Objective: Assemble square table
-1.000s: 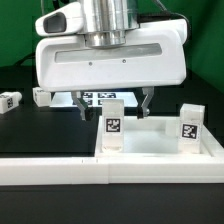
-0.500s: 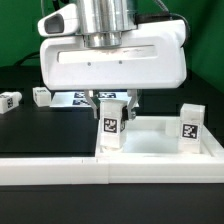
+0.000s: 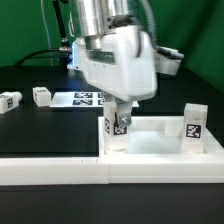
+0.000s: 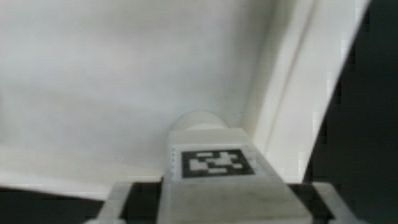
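The white square tabletop [image 3: 160, 142] lies against the white barrier wall [image 3: 60, 168]. A white tagged leg [image 3: 117, 133] stands upright at the slab's corner on the exterior view's left. My gripper [image 3: 119, 120] has come down over this leg, turned at an angle, and is shut on it. A second leg [image 3: 191, 124] stands upright at the slab's corner on the exterior view's right. In the wrist view the held leg [image 4: 217, 160] fills the space between the jaws of my gripper [image 4: 222, 205], with the slab [image 4: 125, 90] beyond it.
Two loose tagged legs [image 3: 10, 100] [image 3: 41, 96] lie on the black table at the exterior view's left. The marker board [image 3: 86, 98] lies behind the gripper. The barrier wall runs along the front.
The gripper came down over the leg on the exterior view's left, closed on it, and has now turned about its vertical axis. The slab and the second leg have shifted slightly to the exterior view's right.
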`<state>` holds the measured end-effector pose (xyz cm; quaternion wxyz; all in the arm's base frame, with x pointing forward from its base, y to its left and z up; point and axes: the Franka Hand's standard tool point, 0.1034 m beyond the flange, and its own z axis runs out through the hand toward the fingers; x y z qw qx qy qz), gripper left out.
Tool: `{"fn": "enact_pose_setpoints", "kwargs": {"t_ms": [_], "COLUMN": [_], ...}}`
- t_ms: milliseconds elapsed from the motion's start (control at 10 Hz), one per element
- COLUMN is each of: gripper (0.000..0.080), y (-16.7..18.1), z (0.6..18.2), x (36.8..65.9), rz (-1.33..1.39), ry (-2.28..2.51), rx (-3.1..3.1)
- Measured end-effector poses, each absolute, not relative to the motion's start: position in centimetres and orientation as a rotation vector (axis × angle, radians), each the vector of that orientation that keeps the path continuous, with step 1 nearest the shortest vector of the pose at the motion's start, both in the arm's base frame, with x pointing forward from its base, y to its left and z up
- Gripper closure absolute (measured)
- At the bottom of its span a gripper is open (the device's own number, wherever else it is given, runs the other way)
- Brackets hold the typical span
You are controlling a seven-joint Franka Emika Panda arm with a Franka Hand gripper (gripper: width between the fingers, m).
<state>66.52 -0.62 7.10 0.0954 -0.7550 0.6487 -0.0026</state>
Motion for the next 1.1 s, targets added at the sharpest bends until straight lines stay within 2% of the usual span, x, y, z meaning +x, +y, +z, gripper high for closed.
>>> {"fn": "enact_pose_setpoints", "kwargs": {"t_ms": [200,400,500,600,700,1100], "gripper": [0.0509,0.0509,0.0425,0.0279,0.0191,0.0152], "y": [-1.01,-0.98,-1.01,-0.88,-0.62,-0.88], "z": [7.13,7.11,7.11,7.08,6.96,6.85], "x": [66.58,66.58,66.6,66.71,66.69,66.58], "rz": [0.048,0.045,0.016,-0.045,-0.083,-0.126], "ry": [2.116,2.104,2.009,1.791,1.538,1.12], "rx": [-1.993,-2.008,-2.118,-2.326,-2.506,-2.741]}}
